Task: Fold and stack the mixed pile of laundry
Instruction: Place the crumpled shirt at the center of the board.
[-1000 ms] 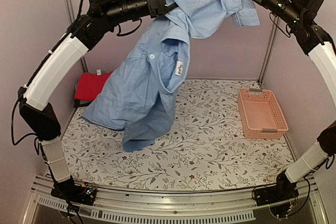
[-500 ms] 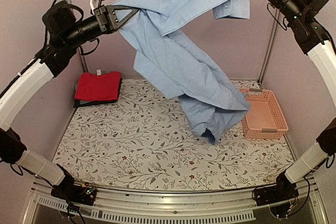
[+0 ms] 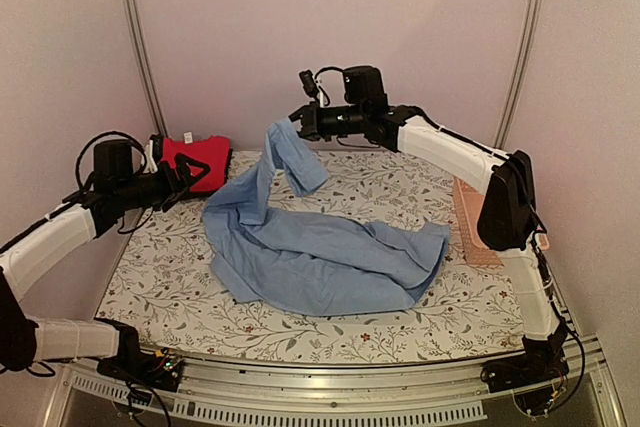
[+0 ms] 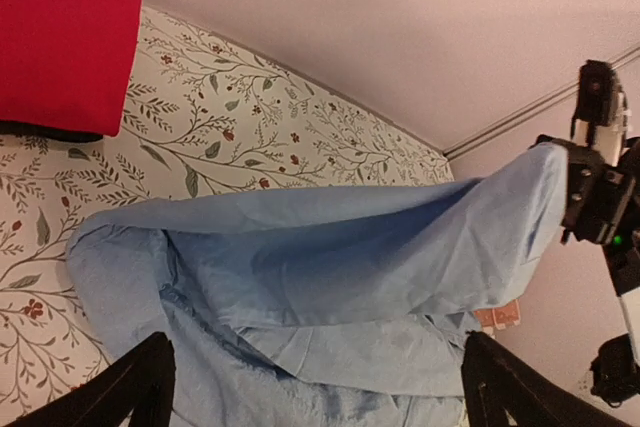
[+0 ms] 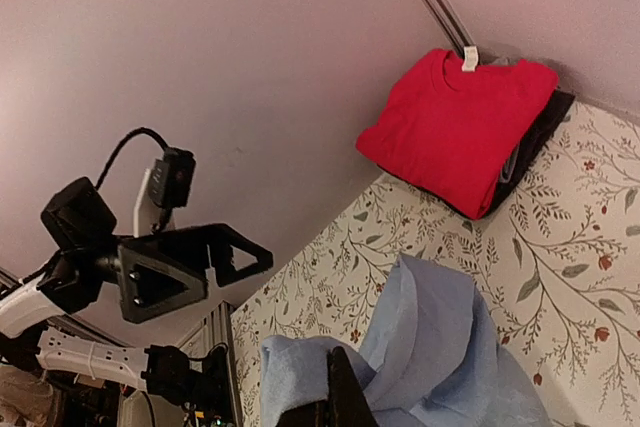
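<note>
Left gripper (image 3: 188,180): jaws spread wide, holding nothing. Right gripper (image 3: 300,123): jaws clamped on a fold of the light blue shirt (image 3: 320,257), which hangs down from them. The rest of the shirt lies spread on the tablecloth (image 3: 160,277), below the right jaws and just ahead of the left jaws. The red garment (image 3: 197,159) lies folded just beyond the left jaws.

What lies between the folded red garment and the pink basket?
The light blue shirt, spread across the tablecloth with one end lifted in the shut right gripper. The top view shows it.
</note>
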Controlling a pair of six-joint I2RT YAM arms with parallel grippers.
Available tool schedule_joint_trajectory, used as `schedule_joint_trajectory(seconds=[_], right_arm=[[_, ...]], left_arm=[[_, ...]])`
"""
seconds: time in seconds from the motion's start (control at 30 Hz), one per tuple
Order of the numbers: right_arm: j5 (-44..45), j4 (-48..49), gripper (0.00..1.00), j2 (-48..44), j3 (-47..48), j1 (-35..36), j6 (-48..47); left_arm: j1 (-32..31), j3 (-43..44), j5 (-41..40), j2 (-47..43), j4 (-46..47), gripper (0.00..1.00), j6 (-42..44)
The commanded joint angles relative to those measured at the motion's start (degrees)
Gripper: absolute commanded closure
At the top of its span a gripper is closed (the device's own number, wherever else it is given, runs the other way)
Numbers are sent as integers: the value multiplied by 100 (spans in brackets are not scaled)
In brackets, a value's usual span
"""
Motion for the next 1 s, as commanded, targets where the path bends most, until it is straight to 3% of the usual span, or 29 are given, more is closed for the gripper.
schedule_joint_trajectory(seconds=[0.0, 0.3, 0.43, 0.5, 0.53, 0.57, 0.6, 0.63, 0.67, 0.8, 0.87, 0.97], right_arm=[[-491, -748, 100, 300, -11, -97, -392], [-1510, -213, 100, -147, -379, -94, -664], [-1904, 95, 100, -295, -422, -65, -470], [-2093, 266, 100, -366, -440, -46, -358], [-2177, 356, 100, -422, -455, -46, -307], [-2201, 392, 100, -479, -465, -52, -245], [-2163, 367, 96, -589, -511, -65, -233], [-2089, 315, 84, -670, -624, -109, -236], [-2022, 299, 66, -805, -819, -196, -208], [-1345, 137, 34, -1840, -2295, -857, -157], [-792, -227, 27, -2603, -3255, -1254, -303], [-97, -1397, 29, -3313, -3980, -1629, -978]], left_arm=[[-186, 387, -122, 222, -16, 0, 735], [-1714, 1543, 351, 1700, 385, 0, 2921], [-2002, 1506, 472, 2029, 1179, 0, 3173], [-2077, 1759, 445, 2329, 1119, 1, 3276], [-2092, 2001, 367, 2524, 909, 10, 3356], [-2067, 2254, 357, 2721, 701, 26, 3412], [-2019, 2550, 430, 2907, 350, 59, 3434], [-1991, 2854, 339, 3072, 105, 98, 3339], [-1940, 3100, 303, 3186, -31, 100, 3186], [-1829, 3575, -158, 3253, 440, 100, 2810], [-1609, 4020, -913, 3582, 541, 100, 2405], [-1094, 5222, -1418, 4745, 281, 100, 1827]])
